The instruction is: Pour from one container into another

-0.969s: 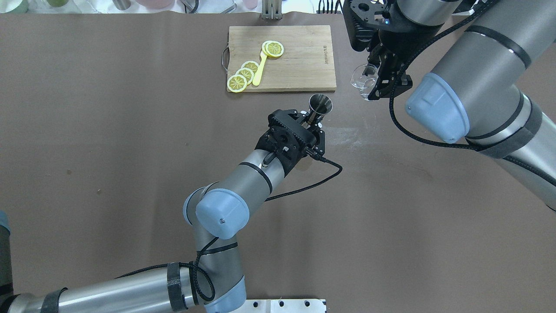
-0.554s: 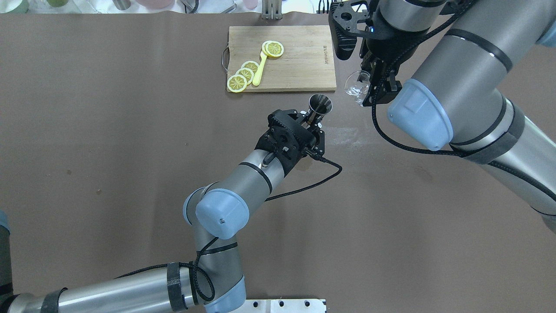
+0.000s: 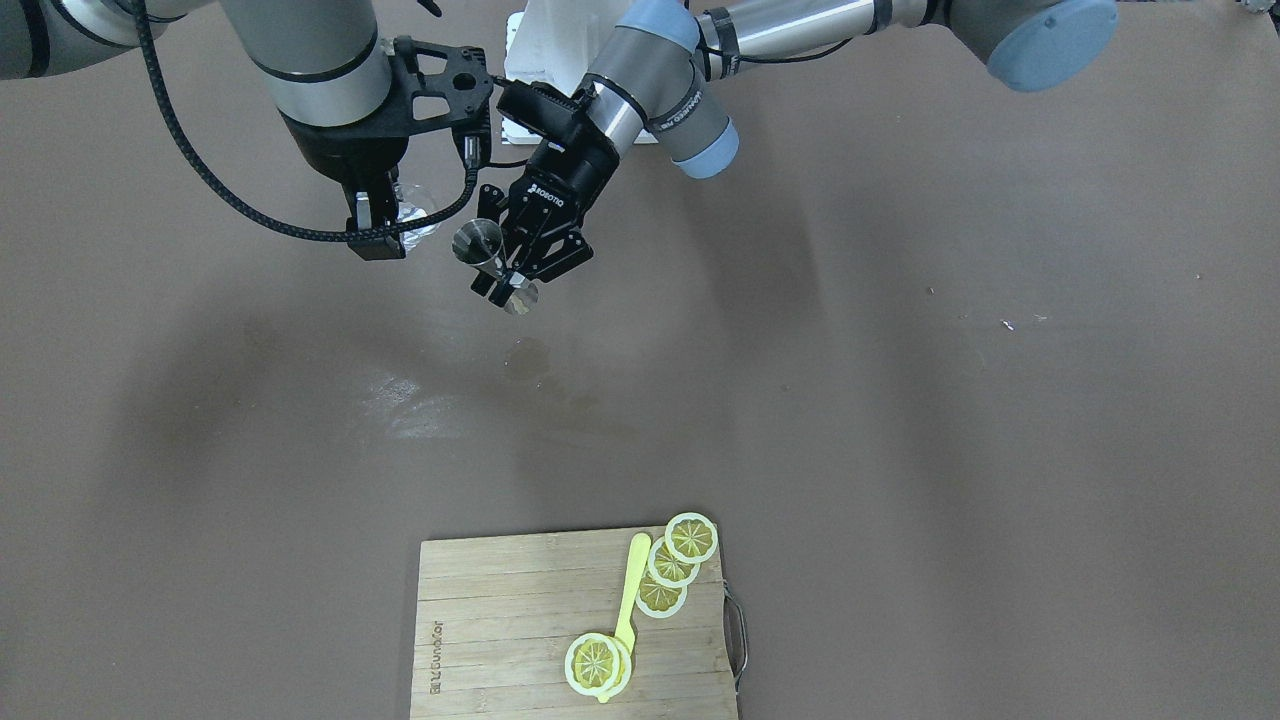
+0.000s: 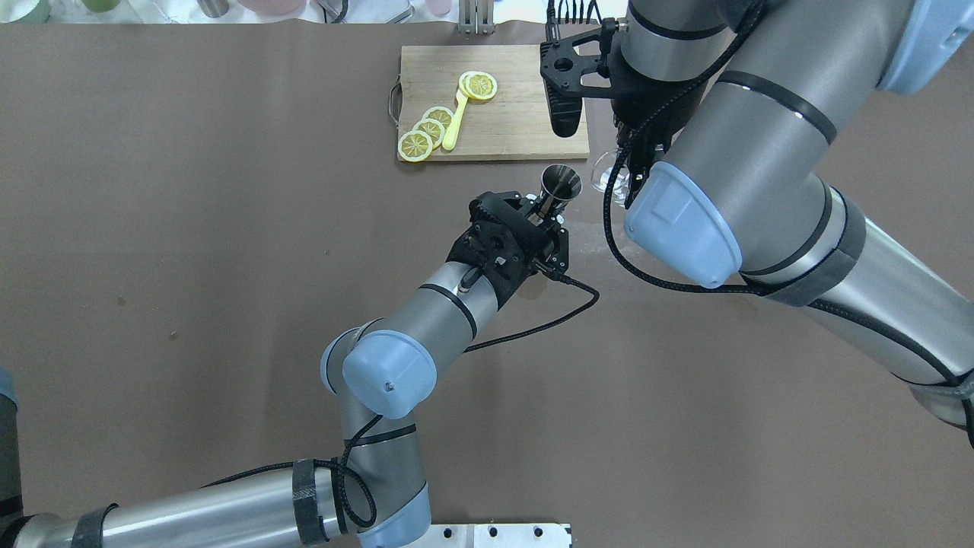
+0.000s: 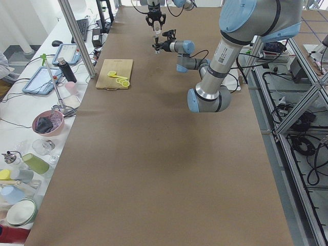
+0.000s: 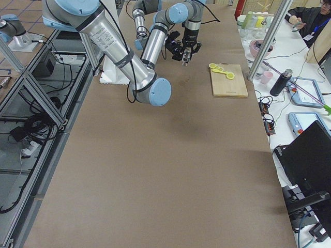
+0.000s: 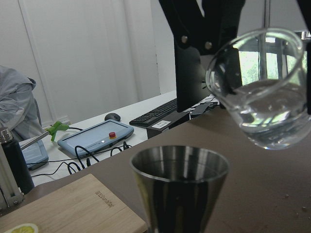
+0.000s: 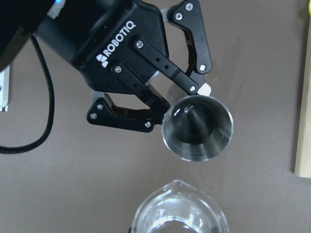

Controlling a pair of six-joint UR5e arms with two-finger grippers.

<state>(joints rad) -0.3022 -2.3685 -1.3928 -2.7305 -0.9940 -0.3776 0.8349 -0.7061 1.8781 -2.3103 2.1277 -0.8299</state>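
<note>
My left gripper [image 3: 505, 272] is shut on the waist of a steel jigger [image 4: 561, 183], held above the table with its open cone up. The jigger [image 8: 197, 127] looks empty inside. My right gripper [image 3: 376, 236] is shut on a clear glass cup [image 3: 415, 221] with a pour spout, and clear liquid sits in its bottom [image 7: 265, 107]. In the left wrist view the glass hangs a little higher than the jigger's rim [image 7: 180, 162], just beside it and slightly tilted. In the overhead view the glass [image 4: 609, 179] is partly hidden by the right arm.
A wooden cutting board [image 4: 525, 114] with lemon slices [image 4: 479, 85] and a yellow spoon lies at the table's far side, just beyond the jigger. A pale wet patch [image 3: 415, 400] marks the table under the grippers. Clutter lines the far edge.
The right arm has moved a little down and left in the overhead view, carrying the glass a little closer to the jigger. The left arm and jigger have not moved.
</note>
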